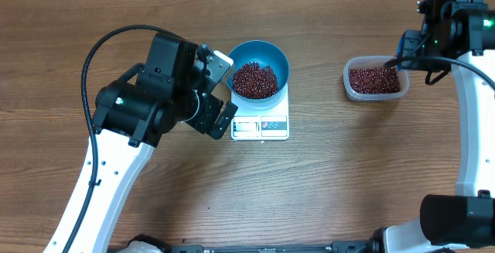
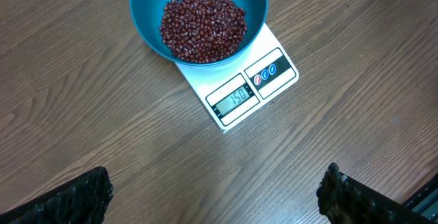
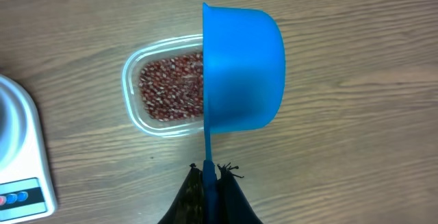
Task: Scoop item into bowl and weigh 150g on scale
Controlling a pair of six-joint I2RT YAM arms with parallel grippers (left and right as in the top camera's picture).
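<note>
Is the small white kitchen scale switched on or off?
On. The small white square scale shows dark digits on its grey display.

Robotics lab setup — wood-grain table point(image 1: 332, 183), white-and-black robot arms point(image 1: 100, 179), black cable point(image 1: 124, 29)

Found the scale point(image 1: 260, 126) near the middle of the bench point(image 1: 309, 191), display edge on the near side. Saw the bowl point(image 1: 259, 50) on the scale's far part, overhanging its back edge, with beans point(image 1: 254, 80) heaped inside. Noted the left hand point(image 1: 224, 88) just left of bowl and scale, raised and clear of both. Placed the tub point(image 1: 347, 79) well to the right of the scale, more beans in it. Spotted the scoop point(image 3: 243, 66) above the tub, tipped on its side, handle between the fingers of the right hand point(image 3: 212, 190).
</note>
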